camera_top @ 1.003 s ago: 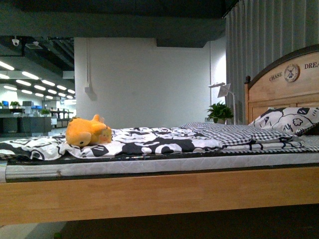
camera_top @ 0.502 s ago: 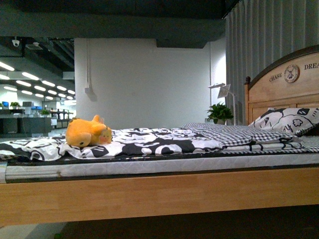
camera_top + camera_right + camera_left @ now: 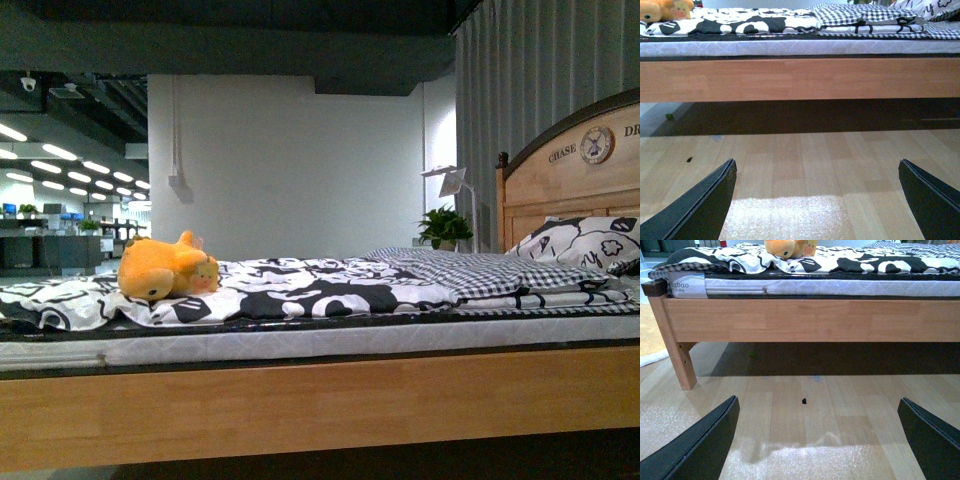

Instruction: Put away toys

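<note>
Left hand: the black two-fingered left gripper [image 3: 818, 399] stood with its jaws spread wide and nothing between them, carried low over the floor and facing the side of the bed.
Right hand: the black two-fingered right gripper [image 3: 817, 160] was likewise released and empty, at a similar low height.
Reason for posture: in my judgement both arms were parked low and open because no reach had begun.
Ground: pale wood-plank floor [image 3: 790, 405] lay beneath both grippers, with small dark specks on it.
Nearest structure: the light wooden bed frame [image 3: 320, 400] ran across the front view, carrying a white mattress [image 3: 300, 345].
Bedding: a black-and-white patterned quilt [image 3: 300, 285] covered the mattress; a grey checked blanket [image 3: 450, 265] lay folded towards the arched wooden headboard [image 3: 570, 175].
Task object: the soft orange-yellow plush animal [image 3: 165, 270] rested on the quilt near the foot end, on the robot's left, well apart from both grippers.
Stage: approach only; the toy was untouched.
Next requirement: judged, the left arm must rise above the mattress edge.
Storage place: none visible.
</note>
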Robot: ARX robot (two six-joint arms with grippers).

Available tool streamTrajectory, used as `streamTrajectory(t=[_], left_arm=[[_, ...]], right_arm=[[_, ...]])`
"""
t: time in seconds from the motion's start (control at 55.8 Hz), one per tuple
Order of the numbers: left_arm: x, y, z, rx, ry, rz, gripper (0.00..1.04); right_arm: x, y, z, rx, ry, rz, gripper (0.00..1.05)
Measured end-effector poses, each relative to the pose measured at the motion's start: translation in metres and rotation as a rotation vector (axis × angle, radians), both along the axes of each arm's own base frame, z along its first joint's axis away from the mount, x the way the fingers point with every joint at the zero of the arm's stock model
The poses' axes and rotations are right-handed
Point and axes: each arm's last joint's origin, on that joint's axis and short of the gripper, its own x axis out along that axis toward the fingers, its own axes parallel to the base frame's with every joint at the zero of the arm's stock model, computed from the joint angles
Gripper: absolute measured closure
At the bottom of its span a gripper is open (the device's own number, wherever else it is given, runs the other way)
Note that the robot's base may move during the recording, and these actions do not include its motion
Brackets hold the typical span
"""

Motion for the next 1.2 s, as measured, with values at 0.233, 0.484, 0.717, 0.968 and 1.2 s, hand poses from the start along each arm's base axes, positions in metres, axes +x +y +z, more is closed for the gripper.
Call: streamTrajectory(t=[0.233,0.484,0.717,0.968,1.2], left_arm=[[0.0,0.0,0.0,0.0,0.0,0.0,0.06],[0.0,0.0,0.0,0.0,0.0,0.0,0.06],[0.0,0.0,0.0,0.0,0.0,0.0,0.06],[0.0,0.0,0.0,0.0,0.0,0.001,0.06],[0.0,0.0,0.0,0.0,0.0,0.0,0.06]], right_arm=[[0.0,0.0,0.0,0.0,0.0,0.0,0.07],[0.0,0.0,0.0,0.0,0.0,0.002,0.07],[0.0,0.0001,0.0,0.0,0.0,0.002,0.07],[0.0,0.0001,0.0,0.0,0.0,0.003,0.07],[0.0,0.0001,0.0,0.0,0.0,0.002,0.07]])
